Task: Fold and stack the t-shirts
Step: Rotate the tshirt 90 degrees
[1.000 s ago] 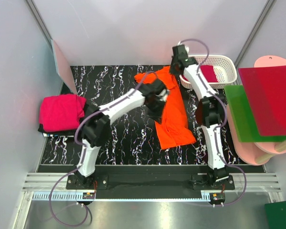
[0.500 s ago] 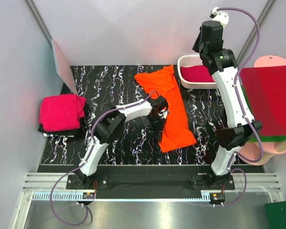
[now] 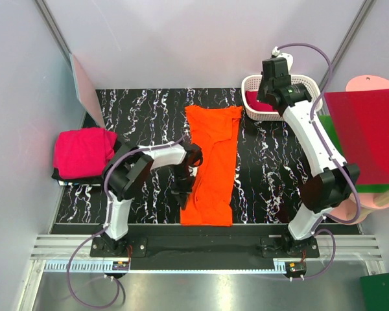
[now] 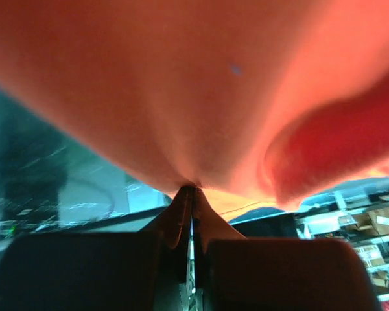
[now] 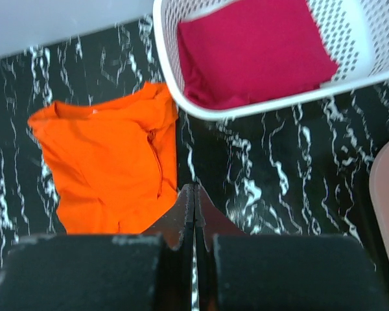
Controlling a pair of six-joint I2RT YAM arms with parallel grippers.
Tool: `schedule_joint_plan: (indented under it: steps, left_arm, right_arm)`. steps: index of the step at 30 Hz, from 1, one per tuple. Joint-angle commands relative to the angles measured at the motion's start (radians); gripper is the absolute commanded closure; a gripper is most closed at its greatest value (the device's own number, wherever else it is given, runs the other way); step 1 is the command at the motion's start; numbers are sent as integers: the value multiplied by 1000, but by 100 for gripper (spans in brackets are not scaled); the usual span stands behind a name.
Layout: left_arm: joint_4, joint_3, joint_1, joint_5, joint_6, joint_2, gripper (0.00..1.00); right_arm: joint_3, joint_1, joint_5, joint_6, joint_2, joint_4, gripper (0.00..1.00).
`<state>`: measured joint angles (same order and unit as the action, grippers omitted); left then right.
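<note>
We judge orange t-shirt light, limp, drapey. We see left gripper clamped on its side edge; right gripper together, empty. Best pinch corners.

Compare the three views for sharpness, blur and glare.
Left wrist view: the orange shirt fills the frame as a soft blur, too close to focus, pinched in the left gripper. Right wrist view: shirt and white basket crisp, evenly lit. Top view: sharp overall, with a bright reflection along the metal rail.
</note>
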<state>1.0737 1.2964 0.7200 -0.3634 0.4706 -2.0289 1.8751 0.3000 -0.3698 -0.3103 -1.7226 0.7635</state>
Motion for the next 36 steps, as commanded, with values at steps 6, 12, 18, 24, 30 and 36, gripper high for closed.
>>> schedule_joint_plan:
  steps: [6,12,18,24,30,36]
  left_arm:
    - [-75,44,16,260,-32,359,1]
    - [-69,-2,10,391,107,533,1]
    - [-54,-103,-57,495,246,610,1]
    - [-28,-146,-229,474,230,599,1]
    - [-55,-142,-425,400,200,622,1]
    - [-49,-104,-461,377,143,567,1]
  right_arm:
    - [-331,14,290,-95,276,42,48]
    - [-624,34,636,-203,425,40,12]
    - [-740,324,769,-274,379,100,18]
    - [-781,494,836,-337,267,42,39]
    - [-804,571,856,-378,166,7,40]
    - [-778,660,911,-428,32,-78,37]
